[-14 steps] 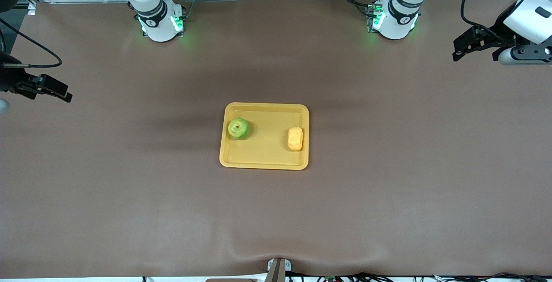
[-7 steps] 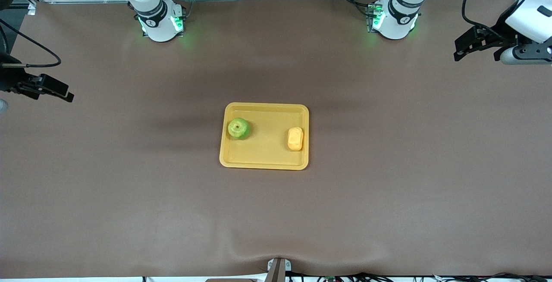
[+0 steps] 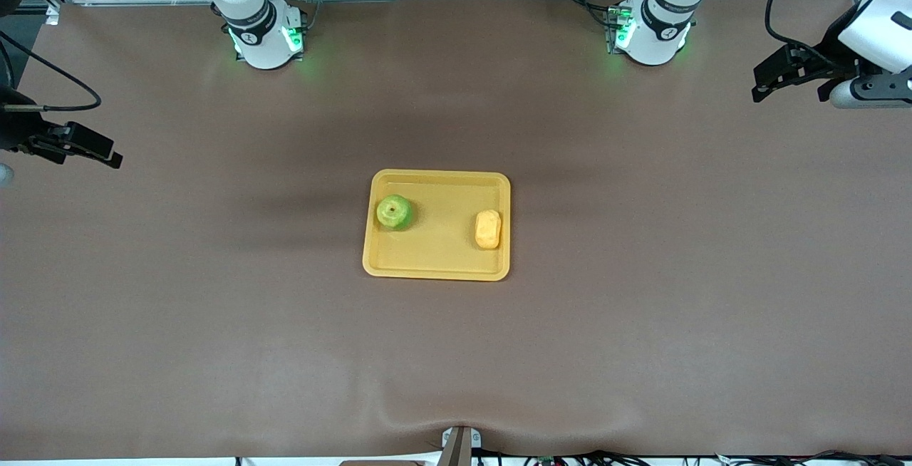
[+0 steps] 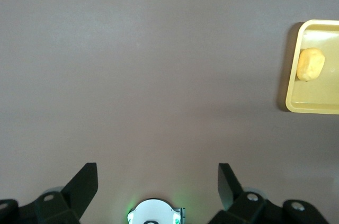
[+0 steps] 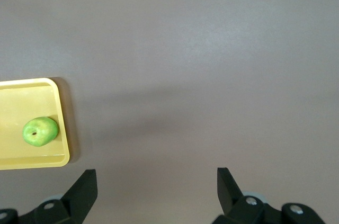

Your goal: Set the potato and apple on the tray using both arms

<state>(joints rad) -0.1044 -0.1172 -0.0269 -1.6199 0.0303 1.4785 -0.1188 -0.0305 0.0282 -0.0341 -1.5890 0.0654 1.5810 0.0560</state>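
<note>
The yellow-orange tray (image 3: 442,266) lies in the middle of the table. The green apple (image 3: 394,211) sits in it at the right arm's end, and the oblong potato (image 3: 488,229) at the left arm's end. My left gripper (image 3: 764,83) is open and empty, high over the table's left-arm end. My right gripper (image 3: 107,155) is open and empty, high over the right-arm end. The left wrist view shows the potato (image 4: 310,64) in the tray (image 4: 312,106), the right wrist view the apple (image 5: 39,131) in the tray (image 5: 32,161).
Both arm bases (image 3: 265,37) (image 3: 650,33) stand at the table's back edge. A small fixture (image 3: 459,444) sits at the table's front edge. The brown table cover (image 3: 214,309) lies bare around the tray.
My left gripper has stayed where it was. The right gripper, the tray, the apple and the potato have not moved.
</note>
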